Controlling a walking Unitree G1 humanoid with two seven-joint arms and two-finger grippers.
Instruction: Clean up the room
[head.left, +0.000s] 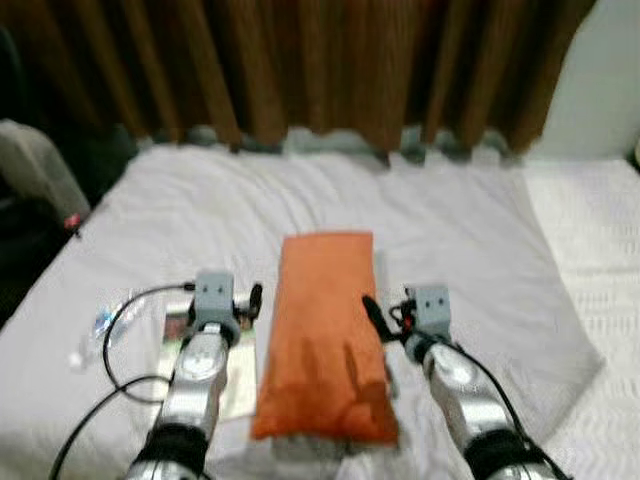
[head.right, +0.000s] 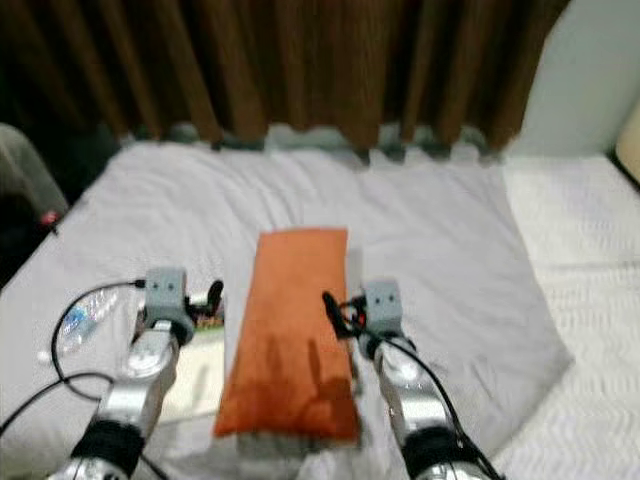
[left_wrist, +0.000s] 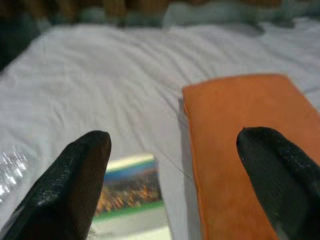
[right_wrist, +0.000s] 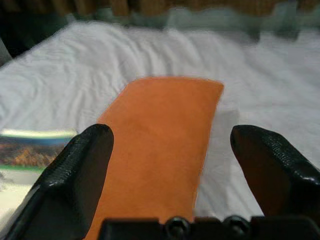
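Bed: the bed has a pale sheet pulled over it. It carries all the things, so the robot leans over it to tidy.

Orange pillow: the orange pillow lies flat in the middle of the bed, long way pointing to the brown curtain. It sits between the two arms, likely so both can reach it.

Left end effector: the left end effector hangs just beside the left edge of the pillow. Its two black fingers are spread wide and hold nothing. One finger is over the book, the other over the pillow.

Right end effector: the right end effector is at the pillow's right edge, also spread wide and holding nothing. The pillow edge sits between its fingers.

Book: a book with a green and orange cover lies just left of the pillow, under the left arm.

Plastic bottle: a clear plastic bottle lies further left on the sheet, apart from the pillow.

Cable: a black cable loops from the left arm over the sheet.

Guess: both arms look ready to take the pillow from its two sides, because it is too wide and soft for one.
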